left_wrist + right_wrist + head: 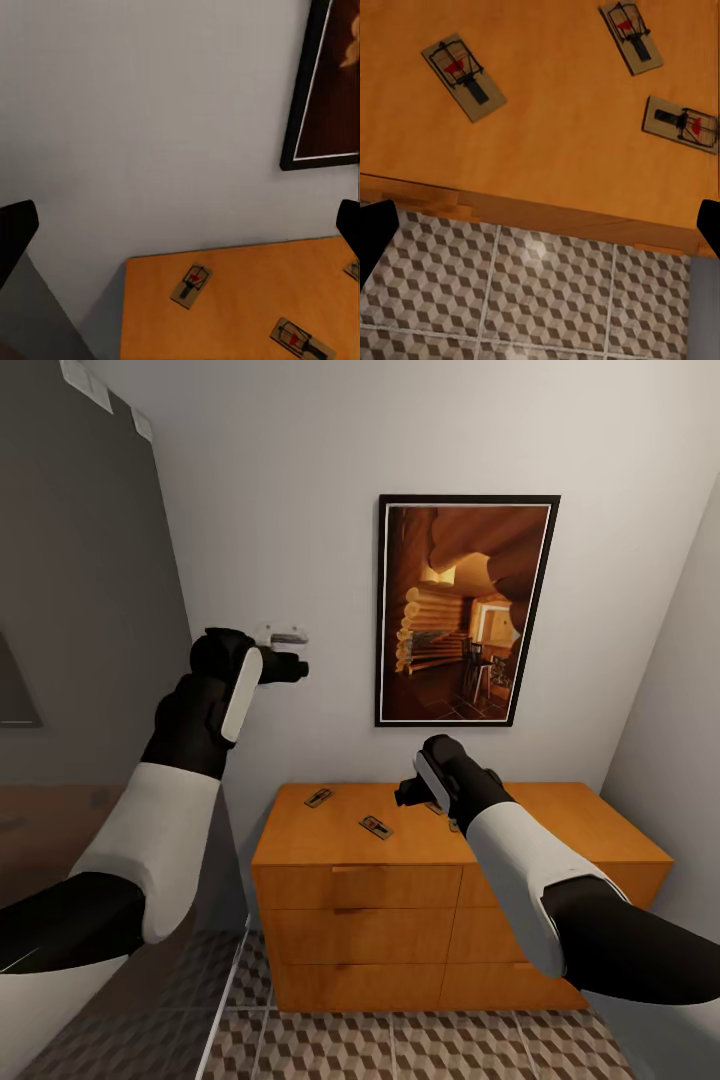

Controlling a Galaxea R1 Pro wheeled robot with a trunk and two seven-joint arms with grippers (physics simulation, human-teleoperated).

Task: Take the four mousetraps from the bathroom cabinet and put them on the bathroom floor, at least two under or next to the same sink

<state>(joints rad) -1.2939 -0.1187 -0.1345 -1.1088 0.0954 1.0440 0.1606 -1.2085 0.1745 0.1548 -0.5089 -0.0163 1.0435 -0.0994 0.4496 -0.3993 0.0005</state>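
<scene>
Both sets of jaws are standing wide open, gripping nothing. Right gripper (412, 792) is hovering over the cabinet (330, 838) top, three mousetraps (463, 76) lying flat beneath it, above the bathroom floor (547, 292). Left gripper (295, 667) is hanging high near the wall, beside a framed picture (463, 610).

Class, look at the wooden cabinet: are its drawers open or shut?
Shut. In the head view the cabinet's drawer fronts sit flush in one flat face, none pulled out; the mousetraps lie on its top.
</scene>
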